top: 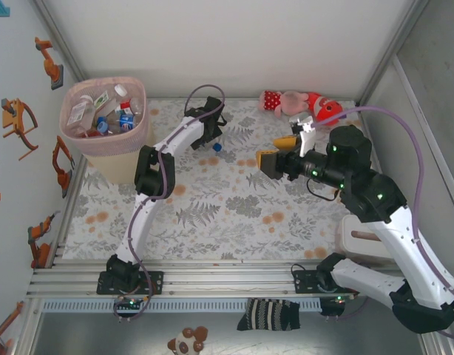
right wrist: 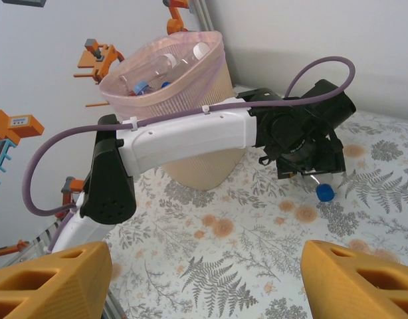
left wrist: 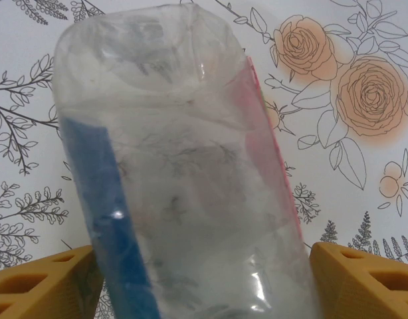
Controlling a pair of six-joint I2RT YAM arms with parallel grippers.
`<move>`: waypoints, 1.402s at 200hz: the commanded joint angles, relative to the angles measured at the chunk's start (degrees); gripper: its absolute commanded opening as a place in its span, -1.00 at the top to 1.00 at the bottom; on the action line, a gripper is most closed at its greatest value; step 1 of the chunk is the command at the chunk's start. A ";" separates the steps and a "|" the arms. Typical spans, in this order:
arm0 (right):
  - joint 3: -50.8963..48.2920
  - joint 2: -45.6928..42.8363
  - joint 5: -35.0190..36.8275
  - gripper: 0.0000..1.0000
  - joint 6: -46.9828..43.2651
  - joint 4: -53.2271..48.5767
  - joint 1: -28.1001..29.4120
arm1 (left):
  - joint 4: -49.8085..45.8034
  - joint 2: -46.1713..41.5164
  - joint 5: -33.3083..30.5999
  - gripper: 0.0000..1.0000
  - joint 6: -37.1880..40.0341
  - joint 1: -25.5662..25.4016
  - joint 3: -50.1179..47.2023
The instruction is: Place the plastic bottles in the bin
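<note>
"Pink perforated bin (top: 73, 140), top view first: where is it, and how loaded?"
"Far-left corner of the table (top: 234, 222). The binned bottles (top: 101, 111) are heaped close to its rim. The left gripper (top: 211, 137) is near mid-table, well apart from the bin, with the bottle (top: 216, 145) between its open fingers, blue cap showing."
"Right side?"
"The right gripper (top: 276, 151) hovers near the plush toy (top: 301, 103), jaws spread, nothing between them."
"Left wrist view. Grip?"
"The orange fingers (left wrist: 44, 282) stand open on both sides of the bottle (left wrist: 184, 166), so the jaws do not pinch it yet. It is clear, thin-walled, creased and clouded, with a blue band on one side and a red band on the other."
"Hazard?"
"In my judgement, slippage. A soft, smooth wall can buckle or twist between the pads during the carry."
"Right wrist view?"
"The left arm (right wrist: 184, 136) crosses in front of the bin (right wrist: 204, 166). The bottle (right wrist: 321, 188) lies on the table, cap pointing sideways; whether the cap touches the table I cannot tell. The right fingers (right wrist: 51, 282) stand wide apart."
"Further risks?"
"The bin stands tall, so a low carry could knock the bottle against its wall or tip it. With the heap so high, a bottle dropped near the rim could bounce out."
</note>
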 commanded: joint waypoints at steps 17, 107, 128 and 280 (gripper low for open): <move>0.27 -1.58 0.31 -0.47 1.46 1.55 -0.27 | -1.97 -0.61 0.87 -0.38 1.12 0.26 2.03; 0.18 -1.84 -0.52 -0.46 2.15 2.95 -0.26 | -1.71 -10.67 1.21 -0.23 14.15 -1.14 -0.05; 0.18 -1.53 -0.71 -0.46 2.19 3.39 -0.29 | -0.56 -14.52 4.45 -0.23 19.48 -1.14 -1.33; 0.27 0.21 -1.17 -0.44 2.31 4.51 -0.21 | 2.23 -50.42 26.49 -0.12 43.38 8.17 -15.59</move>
